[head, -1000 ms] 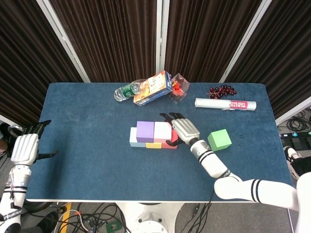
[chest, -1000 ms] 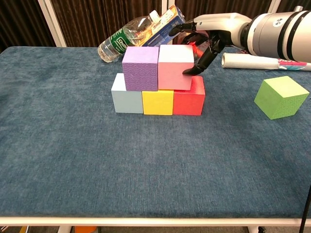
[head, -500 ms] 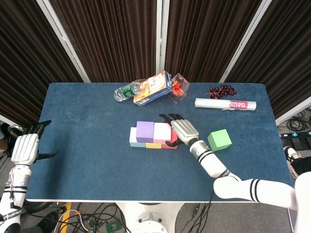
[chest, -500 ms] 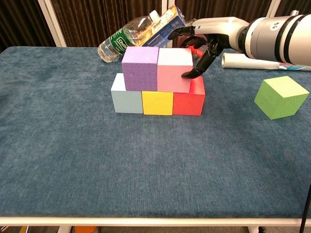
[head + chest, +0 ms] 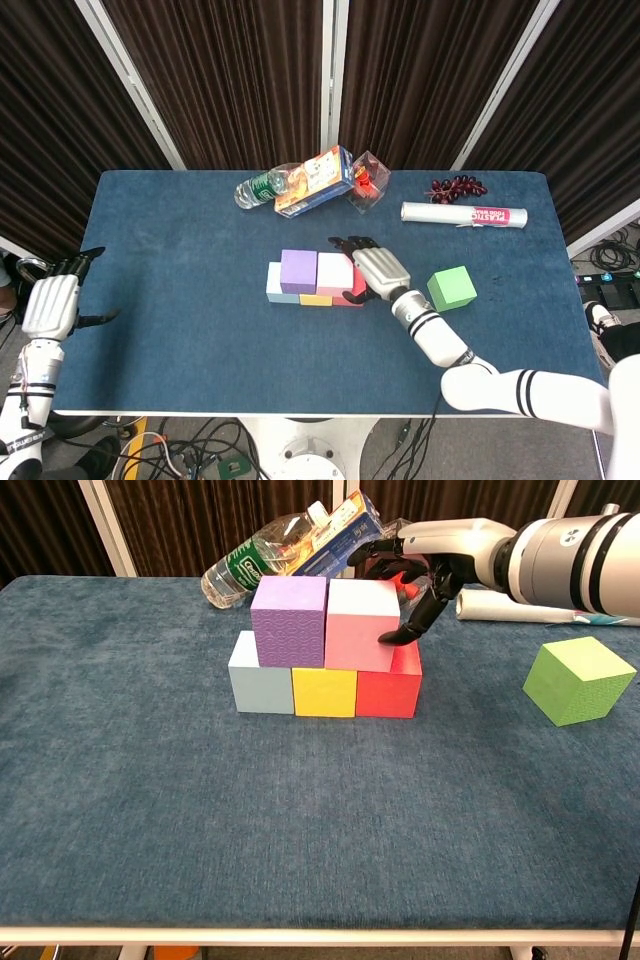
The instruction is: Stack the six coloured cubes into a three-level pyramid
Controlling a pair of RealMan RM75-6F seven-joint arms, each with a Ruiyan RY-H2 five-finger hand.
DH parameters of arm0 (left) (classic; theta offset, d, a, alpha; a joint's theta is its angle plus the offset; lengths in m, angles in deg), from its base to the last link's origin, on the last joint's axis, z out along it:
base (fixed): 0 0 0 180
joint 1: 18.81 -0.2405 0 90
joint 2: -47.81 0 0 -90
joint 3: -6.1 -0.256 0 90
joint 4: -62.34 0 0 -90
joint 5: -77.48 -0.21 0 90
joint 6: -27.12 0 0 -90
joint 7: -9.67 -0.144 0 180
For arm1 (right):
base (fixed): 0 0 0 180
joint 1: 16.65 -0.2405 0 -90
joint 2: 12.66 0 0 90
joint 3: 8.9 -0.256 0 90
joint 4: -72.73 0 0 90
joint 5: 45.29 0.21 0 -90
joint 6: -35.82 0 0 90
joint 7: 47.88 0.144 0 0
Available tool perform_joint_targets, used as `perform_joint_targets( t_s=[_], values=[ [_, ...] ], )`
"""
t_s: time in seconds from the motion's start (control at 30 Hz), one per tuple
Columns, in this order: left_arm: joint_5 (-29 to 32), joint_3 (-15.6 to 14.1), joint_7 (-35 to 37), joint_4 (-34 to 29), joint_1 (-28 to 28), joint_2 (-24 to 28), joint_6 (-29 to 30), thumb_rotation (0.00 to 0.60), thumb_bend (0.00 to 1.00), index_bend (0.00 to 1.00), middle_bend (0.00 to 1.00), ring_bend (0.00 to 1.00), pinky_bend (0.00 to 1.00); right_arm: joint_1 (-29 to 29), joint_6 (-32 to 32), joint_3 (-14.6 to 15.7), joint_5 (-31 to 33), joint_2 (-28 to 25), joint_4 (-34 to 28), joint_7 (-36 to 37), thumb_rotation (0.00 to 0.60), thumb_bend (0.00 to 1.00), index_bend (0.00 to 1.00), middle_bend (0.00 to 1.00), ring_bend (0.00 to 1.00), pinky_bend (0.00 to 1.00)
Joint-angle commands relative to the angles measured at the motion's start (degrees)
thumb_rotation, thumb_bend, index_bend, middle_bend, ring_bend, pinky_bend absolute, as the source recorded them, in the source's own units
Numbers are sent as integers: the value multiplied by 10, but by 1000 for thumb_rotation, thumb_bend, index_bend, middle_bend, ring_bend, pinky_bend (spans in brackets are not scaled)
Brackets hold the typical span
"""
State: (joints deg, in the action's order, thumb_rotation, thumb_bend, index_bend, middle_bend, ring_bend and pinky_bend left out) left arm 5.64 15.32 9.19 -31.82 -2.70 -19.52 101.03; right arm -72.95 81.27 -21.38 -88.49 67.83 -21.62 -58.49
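A light blue cube (image 5: pixel 260 684), a yellow cube (image 5: pixel 324 691) and a red cube (image 5: pixel 389 689) form a row on the table. On top of them stand a purple cube (image 5: pixel 289 620) and a pink cube (image 5: pixel 360 624), side by side. My right hand (image 5: pixel 430 565) is against the pink cube's right side, its thumb in front of the cube and its fingers behind it, and it holds nothing. The green cube (image 5: pixel 579 679) lies apart at the right, also seen as the green cube (image 5: pixel 451 288). My left hand (image 5: pixel 52 303) hangs off the table's left edge, fingers apart, empty.
At the back lie a water bottle (image 5: pixel 252 562), a colourful carton (image 5: pixel 338 532), a clear box with a red item (image 5: pixel 367 180), a white roll (image 5: pixel 463 214) and grapes (image 5: pixel 457 186).
My right hand has opened slightly at the pink cube's right side. The left hand has not moved.
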Motion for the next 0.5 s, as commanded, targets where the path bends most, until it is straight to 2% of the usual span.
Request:
perform_joint_targets(
  t_s=[0.03, 0.17, 0.27, 0.37, 0.5],
  values=[
    [-1, 0, -1, 0, 0, 0, 1, 600, 91, 149, 160, 127, 138, 3, 3, 0, -4, -6, -7, 1, 600, 212, 0, 81, 0, 0],
    [2, 2, -4, 6, 0, -2, 4, 600, 91, 149, 160, 127, 138, 18, 21, -3, -21, -33, -34, 8, 600, 211, 0, 27, 0, 0],
    [4, 3, -16, 19, -3, -10, 14, 600, 91, 149, 160, 127, 137, 39, 39, -1, -44, -73, -70, 12, 600, 212, 0, 19, 0, 0],
    [1, 1, -20, 34, -8, -17, 25, 600, 90, 149, 160, 127, 132, 69, 60, 3, -71, -127, -106, 23, 600, 211, 0, 24, 0, 0],
    [-2, -2, -16, 51, -17, -23, 37, 600, 91, 149, 160, 127, 131, 119, 83, 25, -125, -205, -136, 41, 600, 196, 0, 61, 0, 0]
  ],
)
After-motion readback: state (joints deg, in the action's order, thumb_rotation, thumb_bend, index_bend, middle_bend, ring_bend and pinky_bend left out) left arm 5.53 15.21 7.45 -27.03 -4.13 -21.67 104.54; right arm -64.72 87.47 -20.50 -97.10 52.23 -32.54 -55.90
